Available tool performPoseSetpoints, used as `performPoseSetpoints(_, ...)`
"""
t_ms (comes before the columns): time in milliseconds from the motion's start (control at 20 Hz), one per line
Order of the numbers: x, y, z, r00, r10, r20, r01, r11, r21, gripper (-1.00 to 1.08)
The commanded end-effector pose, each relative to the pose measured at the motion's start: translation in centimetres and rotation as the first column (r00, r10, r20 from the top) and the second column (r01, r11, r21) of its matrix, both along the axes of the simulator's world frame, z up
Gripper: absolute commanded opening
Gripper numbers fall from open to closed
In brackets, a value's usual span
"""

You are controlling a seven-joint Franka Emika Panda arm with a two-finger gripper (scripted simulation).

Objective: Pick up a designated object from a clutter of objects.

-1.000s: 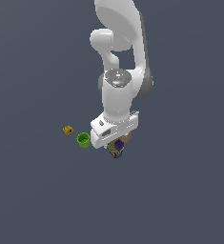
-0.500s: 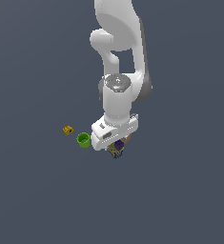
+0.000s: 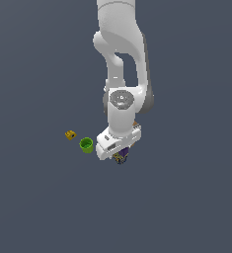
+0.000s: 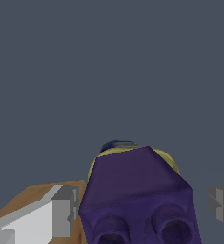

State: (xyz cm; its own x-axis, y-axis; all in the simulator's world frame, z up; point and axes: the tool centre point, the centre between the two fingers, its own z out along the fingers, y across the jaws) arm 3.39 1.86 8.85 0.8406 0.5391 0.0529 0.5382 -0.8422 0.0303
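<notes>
We found the purple toy brick sitting directly between the two fingers (image 4: 61, 209) of the gripper (image 3: 120, 155), which stood spread on either side without touching it. It lay under the hand, beside the tan box (image 4: 37, 193), so closing looked next.

1. No text, label, brand, number or sign can be read in either view.
2. The small purple toy brick (image 4: 137, 190) shows only plain colour; no printing is legible on it.
</notes>
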Motion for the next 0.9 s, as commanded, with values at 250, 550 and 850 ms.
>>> performPoseSetpoints(250, -2.1, -0.5, -3.0, 0.998, -0.005, -0.061, 0.005, 1.0, -0.003, -1.0)
performPoseSetpoints(550, 0.1, 0.0, 0.1, 1.0, 0.005, 0.004, -0.005, 1.0, -0.002, -1.0)
performPoseSetpoints(850, 0.0, -0.9, 1.1, 1.0, 0.004, 0.002, -0.004, 1.0, -0.001, -1.0)
